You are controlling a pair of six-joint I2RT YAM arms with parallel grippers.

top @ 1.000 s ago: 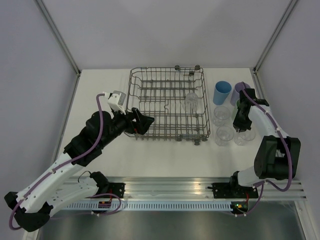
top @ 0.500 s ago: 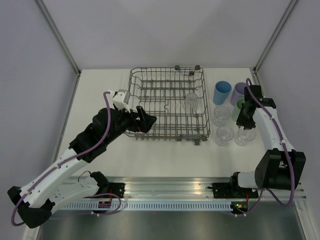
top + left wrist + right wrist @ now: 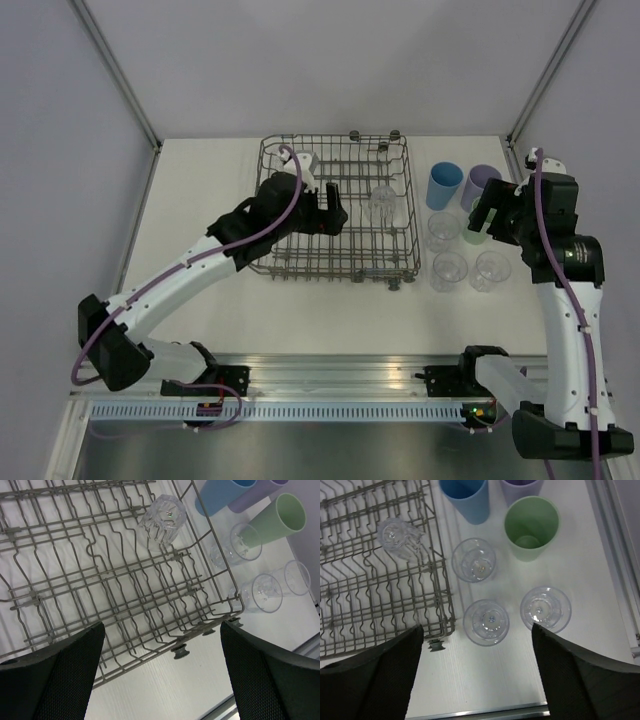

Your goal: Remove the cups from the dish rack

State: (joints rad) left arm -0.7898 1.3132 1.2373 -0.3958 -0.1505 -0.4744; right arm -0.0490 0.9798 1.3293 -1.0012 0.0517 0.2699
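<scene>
The grey wire dish rack [image 3: 264, 190] stands mid-table with one clear cup [image 3: 382, 203] upside down inside near its right wall. My left gripper [image 3: 335, 208] hovers open above the rack floor [image 3: 100, 580], a little left of that cup [image 3: 161, 519]. To the right of the rack stand the blue cup [image 3: 444, 186], the lavender cup [image 3: 482, 180], the green cup [image 3: 531, 527] and three clear cups [image 3: 474, 560] [image 3: 486, 621] [image 3: 546, 608]. My right gripper [image 3: 487, 218] hangs open and empty above them [image 3: 477, 626].
The rack's small wheel [image 3: 180, 652] sits at its front right corner. A metal rail [image 3: 330, 375] runs along the near table edge. The table's right rim [image 3: 615, 555] lies just beyond the green cup. White walls enclose the back and sides.
My right gripper opened and lifted off the front right clear cup, which now stands free. The left arm swung right from above the rack's left side to above its middle.
</scene>
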